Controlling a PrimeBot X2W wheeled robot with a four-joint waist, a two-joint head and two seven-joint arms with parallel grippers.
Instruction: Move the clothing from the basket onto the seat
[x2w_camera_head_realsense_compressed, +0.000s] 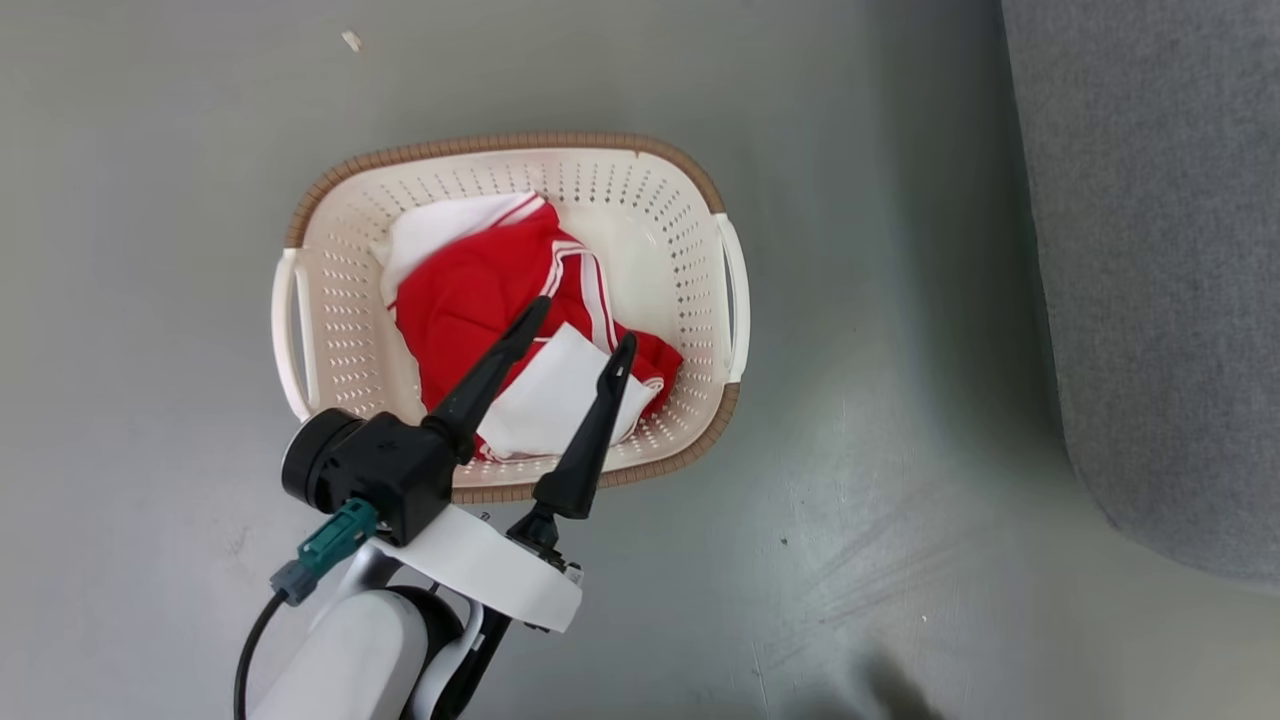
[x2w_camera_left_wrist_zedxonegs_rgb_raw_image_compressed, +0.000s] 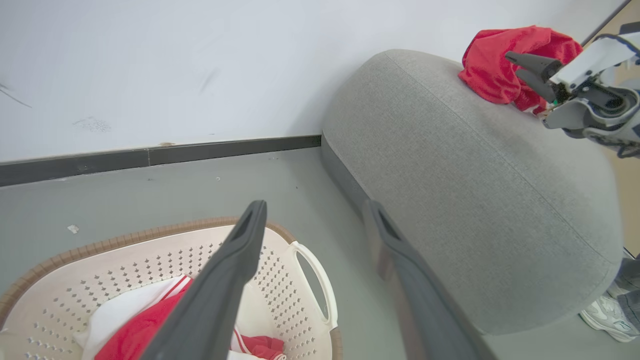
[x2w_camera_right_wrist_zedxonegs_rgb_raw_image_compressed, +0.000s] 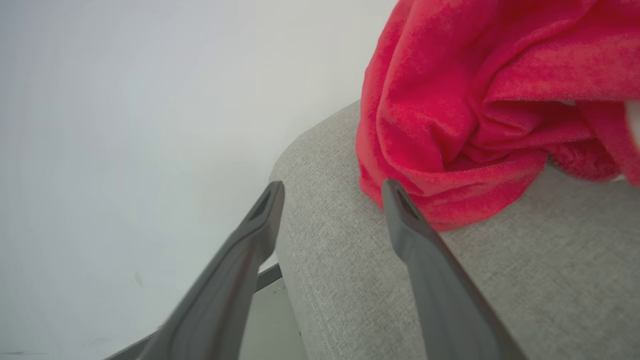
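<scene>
Red and white clothing (x2w_camera_head_realsense_compressed: 480, 300) lies bunched in the cream basket (x2w_camera_head_realsense_compressed: 640, 190) on the floor. My left gripper (x2w_camera_head_realsense_compressed: 582, 325) hovers above it, open, with nothing between its fingers. The wrist view of that arm shows the same basket (x2w_camera_left_wrist_zedxonegs_rgb_raw_image_compressed: 300, 280) and clothing (x2w_camera_left_wrist_zedxonegs_rgb_raw_image_compressed: 135, 330) below the left gripper (x2w_camera_left_wrist_zedxonegs_rgb_raw_image_compressed: 315, 210). Another red garment (x2w_camera_left_wrist_zedxonegs_rgb_raw_image_compressed: 500, 65) rests on top of the grey seat (x2w_camera_left_wrist_zedxonegs_rgb_raw_image_compressed: 470, 190). My right gripper (x2w_camera_left_wrist_zedxonegs_rgb_raw_image_compressed: 517, 65) stands open beside it. In the right wrist view the open right gripper (x2w_camera_right_wrist_zedxonegs_rgb_raw_image_compressed: 332, 192) sits just short of that red garment (x2w_camera_right_wrist_zedxonegs_rgb_raw_image_compressed: 480, 115) on the seat (x2w_camera_right_wrist_zedxonegs_rgb_raw_image_compressed: 525, 280).
The seat's edge (x2w_camera_head_realsense_compressed: 1150, 250) fills the right side of the head view, with bare grey floor (x2w_camera_head_realsense_compressed: 880, 350) between it and the basket. A white wall with a dark baseboard (x2w_camera_left_wrist_zedxonegs_rgb_raw_image_compressed: 150, 157) stands behind. A person's shoe (x2w_camera_left_wrist_zedxonegs_rgb_raw_image_compressed: 607, 317) shows beside the seat.
</scene>
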